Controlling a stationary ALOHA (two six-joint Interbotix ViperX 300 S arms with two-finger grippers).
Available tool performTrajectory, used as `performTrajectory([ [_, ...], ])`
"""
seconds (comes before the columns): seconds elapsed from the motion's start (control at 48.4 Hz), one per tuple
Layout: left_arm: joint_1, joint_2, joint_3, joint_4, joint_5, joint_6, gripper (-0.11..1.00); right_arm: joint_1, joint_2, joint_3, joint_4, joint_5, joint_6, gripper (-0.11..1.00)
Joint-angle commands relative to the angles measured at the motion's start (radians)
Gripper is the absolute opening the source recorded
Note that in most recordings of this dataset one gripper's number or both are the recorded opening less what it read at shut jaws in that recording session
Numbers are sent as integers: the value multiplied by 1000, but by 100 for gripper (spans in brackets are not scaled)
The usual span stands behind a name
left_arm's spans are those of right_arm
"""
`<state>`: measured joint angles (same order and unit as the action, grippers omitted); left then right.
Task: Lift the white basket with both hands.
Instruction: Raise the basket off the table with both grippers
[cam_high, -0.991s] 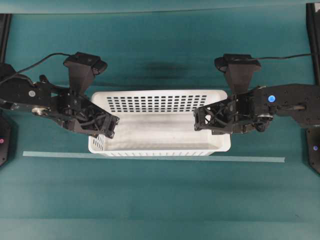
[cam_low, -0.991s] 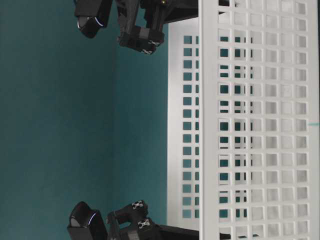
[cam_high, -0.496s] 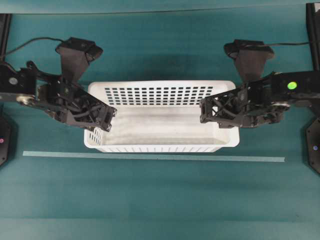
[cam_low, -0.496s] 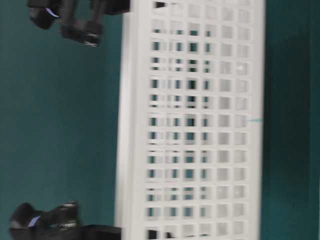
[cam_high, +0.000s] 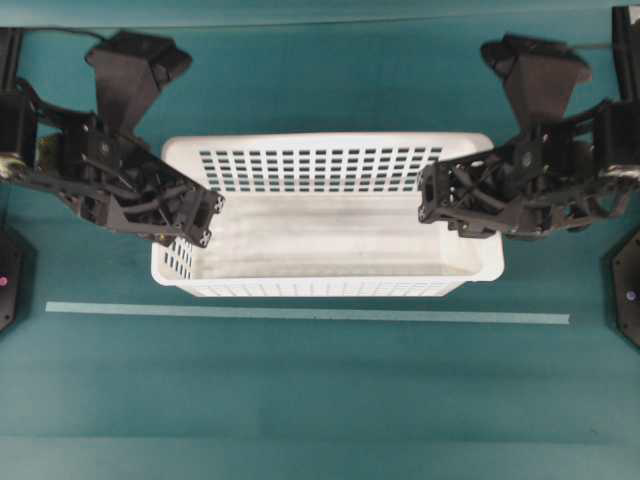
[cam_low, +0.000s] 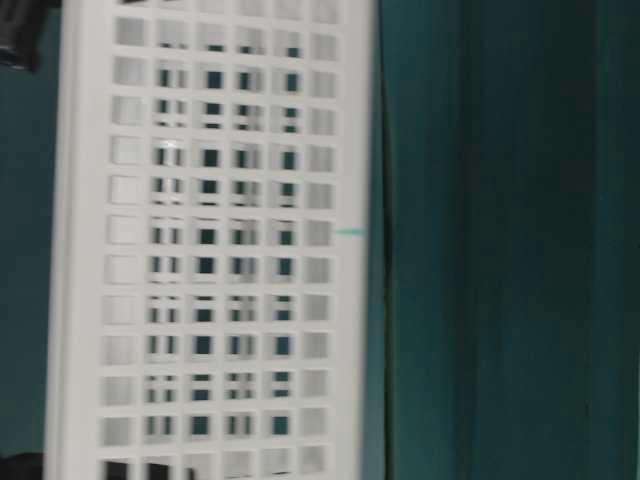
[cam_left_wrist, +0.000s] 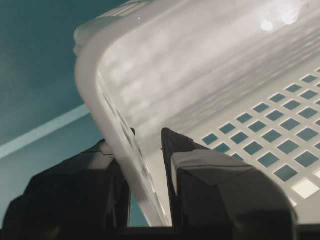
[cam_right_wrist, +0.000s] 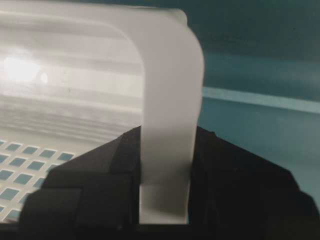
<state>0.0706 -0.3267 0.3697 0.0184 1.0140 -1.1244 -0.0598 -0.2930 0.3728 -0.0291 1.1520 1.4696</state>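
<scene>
Left gripper (cam_high: 195, 218) pinches the left end wall of the white basket (cam_high: 327, 232), one finger inside and one outside. Right gripper (cam_high: 432, 203) clamps the right end wall the same way. Between them the basket hangs level over the green tabletop (cam_high: 320, 390), just behind a pale tape strip (cam_high: 300, 314).

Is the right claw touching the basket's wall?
Touching. In the right wrist view the right claw has a finger on each side of the white basket wall, pressed against it with no gap.
</scene>
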Motion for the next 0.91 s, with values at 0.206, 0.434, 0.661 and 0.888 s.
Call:
performTrajectory([
  [0.206,-17,-5,-155,3,176,14,16,11,5,-155,11,104,-8,22],
  [0.434,-15,-14,-218,3,218,17,16,11,5,-244,2,190,-8,22],
  [0.661,-8,-31,-249,3,219,21,16,11,5,-310,-17,230,-12,22],
  [0.888,-5,-26,-325,3,238,18,16,11,6,-365,-18,259,-34,22],
])
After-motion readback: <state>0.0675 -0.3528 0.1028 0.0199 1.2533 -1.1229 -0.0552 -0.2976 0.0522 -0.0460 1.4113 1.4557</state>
